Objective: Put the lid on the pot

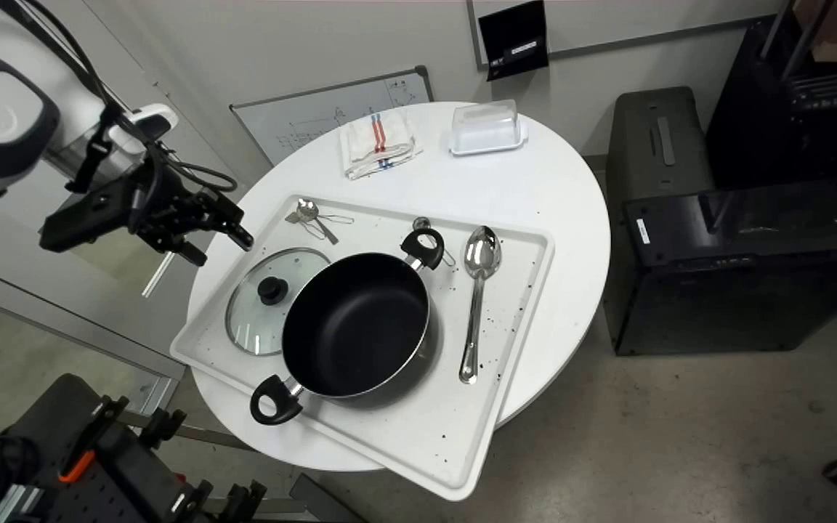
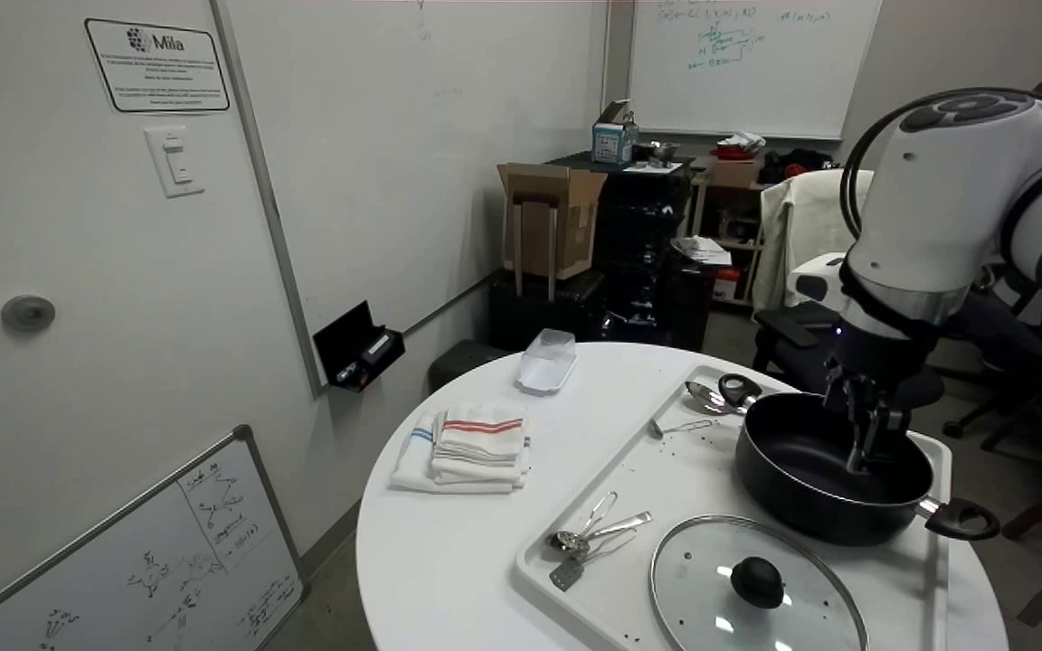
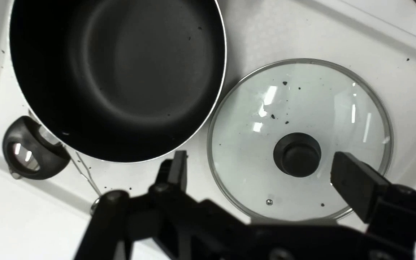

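Note:
The clear glass lid (image 1: pixel 253 314) lies knob up on the white tray (image 1: pixel 407 439), beside the pot. It also shows in an exterior view (image 2: pixel 697 579) and the wrist view (image 3: pixel 244 151). The black pot (image 1: pixel 357 327) stands upright and uncovered, with a dark empty inside; it also shows in an exterior view (image 2: pixel 801 506) and the wrist view (image 3: pixel 139 72). My gripper (image 1: pixel 222 248) is open and empty, raised above the tray. In the wrist view my gripper (image 3: pixel 260 164) has its fingers apart, with the lid's knob between them in the picture, nearer the right finger, not touched.
A large metal spoon (image 1: pixel 478 290) lies on the tray past the pot. Small metal utensils (image 1: pixel 313 218) lie near the tray's corner by the lid. Folded towels (image 1: pixel 378 145) and a clear-covered butter dish (image 1: pixel 487 131) sit on the round white table (image 2: pixel 449 542). The pot's two handles stick out.

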